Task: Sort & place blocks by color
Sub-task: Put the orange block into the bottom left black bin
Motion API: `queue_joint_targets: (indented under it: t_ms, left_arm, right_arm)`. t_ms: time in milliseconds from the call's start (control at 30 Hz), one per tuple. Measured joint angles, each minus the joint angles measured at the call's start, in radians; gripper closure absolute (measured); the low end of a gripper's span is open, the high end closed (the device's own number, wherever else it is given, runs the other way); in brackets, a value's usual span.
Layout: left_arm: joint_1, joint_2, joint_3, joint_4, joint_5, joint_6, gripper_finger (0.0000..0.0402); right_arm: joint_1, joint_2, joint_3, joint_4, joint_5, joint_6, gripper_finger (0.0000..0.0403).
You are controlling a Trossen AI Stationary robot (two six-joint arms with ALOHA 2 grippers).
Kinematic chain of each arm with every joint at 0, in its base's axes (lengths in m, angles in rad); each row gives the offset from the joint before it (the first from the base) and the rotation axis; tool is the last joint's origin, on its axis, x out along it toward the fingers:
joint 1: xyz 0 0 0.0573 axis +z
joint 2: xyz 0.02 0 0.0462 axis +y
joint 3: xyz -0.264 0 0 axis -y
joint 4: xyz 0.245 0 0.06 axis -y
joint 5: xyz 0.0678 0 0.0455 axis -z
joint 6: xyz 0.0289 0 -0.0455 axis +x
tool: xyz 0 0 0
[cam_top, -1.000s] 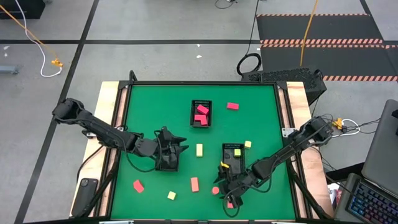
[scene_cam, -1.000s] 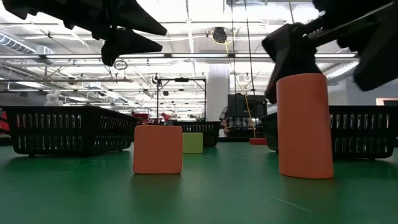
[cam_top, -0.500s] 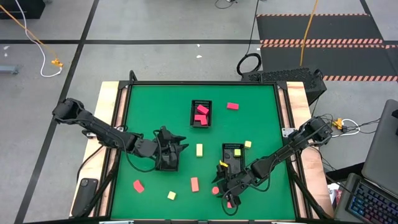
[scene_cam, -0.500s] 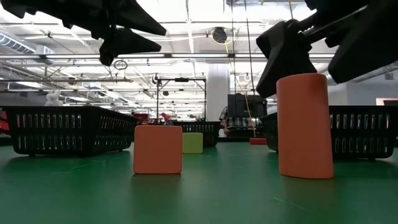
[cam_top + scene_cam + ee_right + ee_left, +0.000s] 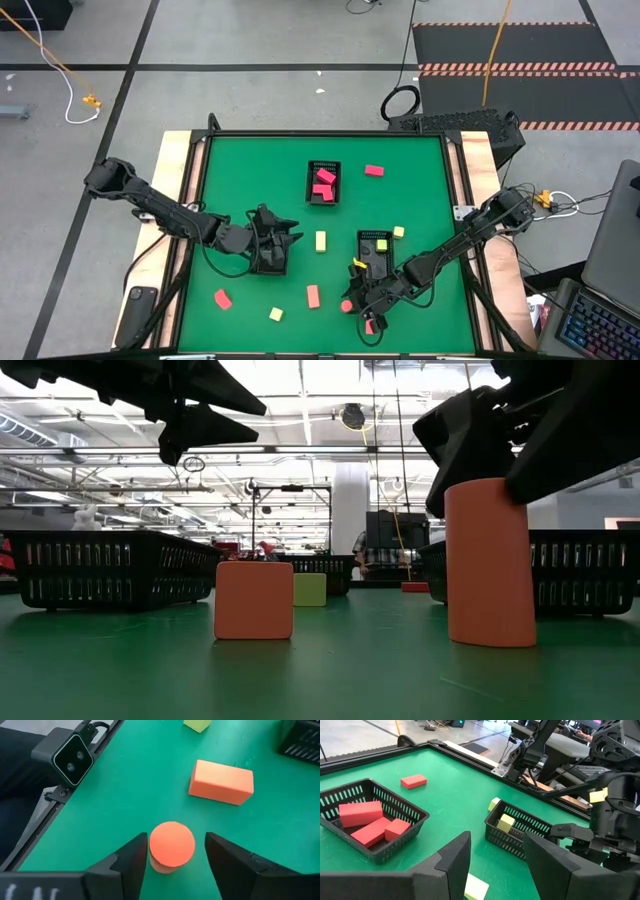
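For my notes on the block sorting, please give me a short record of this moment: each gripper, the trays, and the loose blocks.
right gripper: near the table's front edge, fingers open either side of the round salmon block, not yet clamped
left gripper: waiting above the mat left of centre, fingers apart, holding nothing
red tray: holds pink-red blocks
yellow tray: holds a pale yellow block
orange bar: lying loose on the mat, apart from the round block
pink-red bar: loose, beside the red tray

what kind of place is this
Probably a robotics lab or workshop in an industrial hall: a framed green table on a concrete floor with trailing cables, hazard-striped mats, and a high ceiling with strip lights.
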Motion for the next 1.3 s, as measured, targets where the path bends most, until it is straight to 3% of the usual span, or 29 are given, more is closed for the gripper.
queue_joint_targets:
  t_ms: [300,700,900,1300]
  left_arm:
    - [0.000,0.000,0.000,0.000,0.000,0.000,0.0218]
    - [0.001,0.000,0.000,-0.001,0.000,0.004,0.0218]
    - [0.001,0.000,0.000,0.000,0.000,0.011,0.0218]
    - [-0.019,0.000,-0.001,0.029,-0.002,0.204,0.0218]
  right_arm:
    - [0.000,0.000,-0.040,0.070,0.000,0.011,0.0213]
    - [0.000,0.000,-0.050,0.095,0.001,-0.001,0.0282]
    - [-0.001,0.000,-0.050,0.101,0.032,-0.030,0.0284]
    - [-0.060,-0.078,-0.050,0.253,0.151,-0.217,0.0284]
